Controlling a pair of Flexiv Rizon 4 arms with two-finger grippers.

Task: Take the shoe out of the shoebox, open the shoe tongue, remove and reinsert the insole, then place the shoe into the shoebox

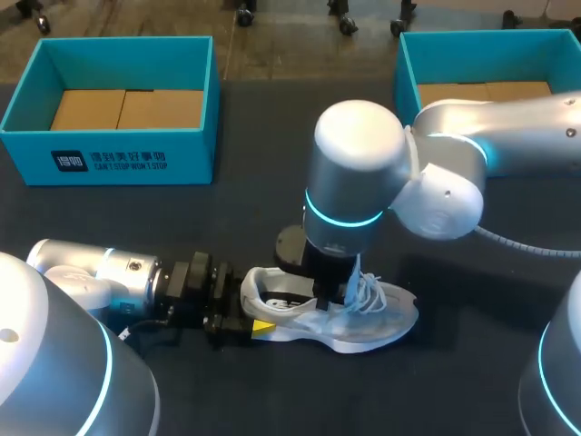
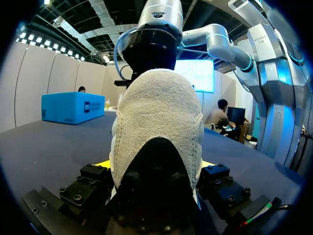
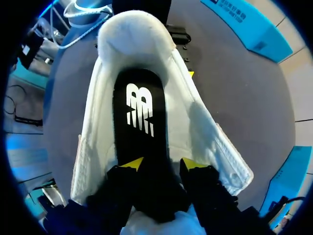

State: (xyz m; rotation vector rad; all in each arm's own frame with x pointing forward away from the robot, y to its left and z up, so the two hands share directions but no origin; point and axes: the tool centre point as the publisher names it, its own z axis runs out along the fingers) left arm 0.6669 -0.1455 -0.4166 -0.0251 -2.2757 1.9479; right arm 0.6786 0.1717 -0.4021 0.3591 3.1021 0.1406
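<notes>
The right claw (image 3: 162, 164) points down into the shoe (image 3: 195, 117), its 2 yellow tips set close on either side of the black insole (image 3: 139, 112), not yet pinching it; the insole lies flat along the inside toward the heel. In the head view this claw (image 1: 331, 295) stands at the shoe's (image 1: 381, 322) middle, just behind the loose laces (image 1: 368, 289). The left claw (image 2: 156, 166) holds the shoe (image 2: 156, 117) by its heel, 1 finger on each side. From above, that claw (image 1: 241, 318) lies low and level at the heel end. The white shoe rests on its sole on the dark table (image 1: 136, 227), toe toward the right arm's side. 2 teal boxes stand well apart at the far edge, the left box (image 1: 118, 159) and the right box (image 1: 408, 64), each open.
</notes>
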